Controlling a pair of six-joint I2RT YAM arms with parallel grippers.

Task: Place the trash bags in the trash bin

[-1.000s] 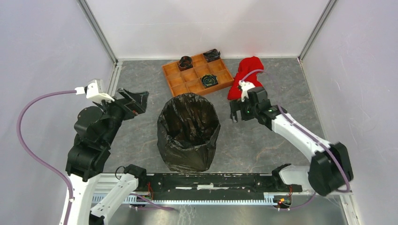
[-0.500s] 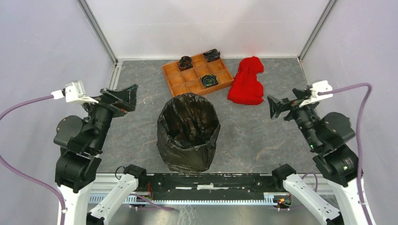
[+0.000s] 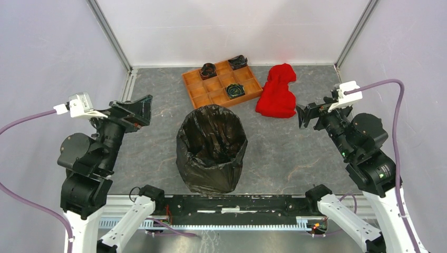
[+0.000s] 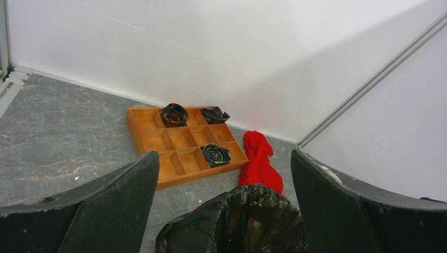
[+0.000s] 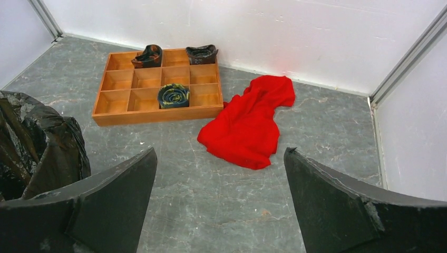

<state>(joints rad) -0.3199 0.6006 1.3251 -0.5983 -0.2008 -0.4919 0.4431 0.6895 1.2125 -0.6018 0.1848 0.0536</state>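
Observation:
The black trash bag point(image 3: 212, 147) stands at the table's middle, draped over and into the trash bin with its mouth open upward. The bin is fully hidden under the plastic. My left gripper point(image 3: 137, 112) hovers left of the bag, apart from it, open and empty. In the left wrist view the bag's crinkled rim point(image 4: 248, 221) lies low between the spread fingers of the left gripper point(image 4: 224, 155). My right gripper point(image 3: 308, 116) hangs to the bag's right, open and empty. The right wrist view shows bare floor between the fingers of the right gripper point(image 5: 220, 150), with the bag point(image 5: 37, 142) at the left edge.
An orange-brown compartment tray point(image 3: 213, 84) sits behind the bag with three dark rolled items point(image 3: 234, 90) in it. A red cloth point(image 3: 277, 89) lies crumpled to the tray's right, just left of my right gripper. White walls close off the back and both sides.
My right arm has pulled back from beside the bag to the right side and risen. My left arm rose a little. The bag has not moved.

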